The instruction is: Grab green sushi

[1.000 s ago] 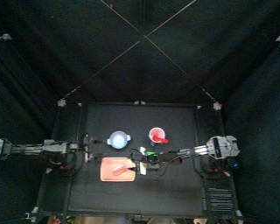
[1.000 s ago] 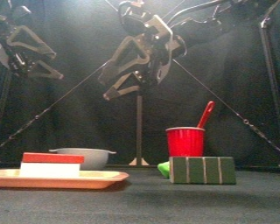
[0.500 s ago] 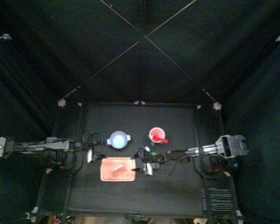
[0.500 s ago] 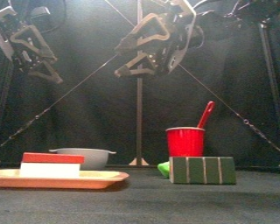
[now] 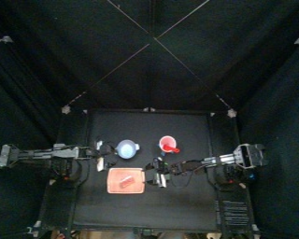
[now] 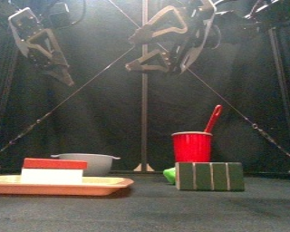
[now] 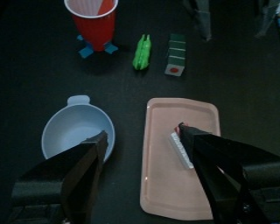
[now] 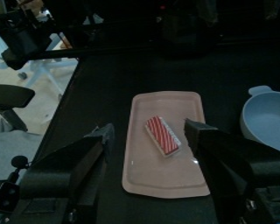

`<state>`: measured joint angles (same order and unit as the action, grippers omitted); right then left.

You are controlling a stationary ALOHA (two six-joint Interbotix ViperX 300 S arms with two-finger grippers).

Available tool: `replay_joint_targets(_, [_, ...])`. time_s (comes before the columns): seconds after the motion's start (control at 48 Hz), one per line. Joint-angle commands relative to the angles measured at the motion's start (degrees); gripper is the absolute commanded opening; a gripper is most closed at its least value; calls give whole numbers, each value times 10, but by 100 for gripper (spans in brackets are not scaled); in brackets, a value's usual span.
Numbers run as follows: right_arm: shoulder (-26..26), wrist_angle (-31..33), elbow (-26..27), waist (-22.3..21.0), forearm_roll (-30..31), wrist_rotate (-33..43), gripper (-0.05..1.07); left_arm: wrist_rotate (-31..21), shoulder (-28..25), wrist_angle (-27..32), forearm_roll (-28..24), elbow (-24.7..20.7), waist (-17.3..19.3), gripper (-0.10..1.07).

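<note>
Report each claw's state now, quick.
Left claw: open, holding nothing, above the blue bowl and pink tray.
Right claw: open, holding nothing, up beside the pink tray; green sushi ungrabbed.

A: Top view dim, black curtains swallow light; small black table (image 5: 149, 201) barely lit, things on it tiny and soft.
B: Front view has a bright lamp glow up top, glossy red plastic cup (image 6: 192, 147) well lit. Wrist views murky, black jaws at the bottom edge blurred.
</note>
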<state>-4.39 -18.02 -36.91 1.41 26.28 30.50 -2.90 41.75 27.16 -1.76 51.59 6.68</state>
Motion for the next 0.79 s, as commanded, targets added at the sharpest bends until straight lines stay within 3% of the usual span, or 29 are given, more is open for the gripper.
replay_joint_targets(0.0, [-24, -5, -2, 0, -2, 1, 96, -18, -14, 13, -29, -25, 1, 98])
replay_joint_targets(0.208, [-38, -6, -14, 0, -4, 1, 96, -119, -44, 42, -139, -50, -17, 98])
replay_joint_targets(0.292, [-43, -7, -18, 1, -5, 1, 96, -182, -49, 61, -192, -55, -37, 98])
replay_joint_targets(0.521, [-69, -13, -43, 4, -7, 1, 96, -381, -57, 95, -323, -30, -159, 98])
replay_joint_targets(0.667, [-81, -33, -61, 5, -14, 1, 96, -562, -69, 98, -427, 3, -236, 98])
replay_joint_targets(0.771, [-86, -39, -67, 5, -15, 1, 96, -668, -93, 101, -504, 28, -271, 98])
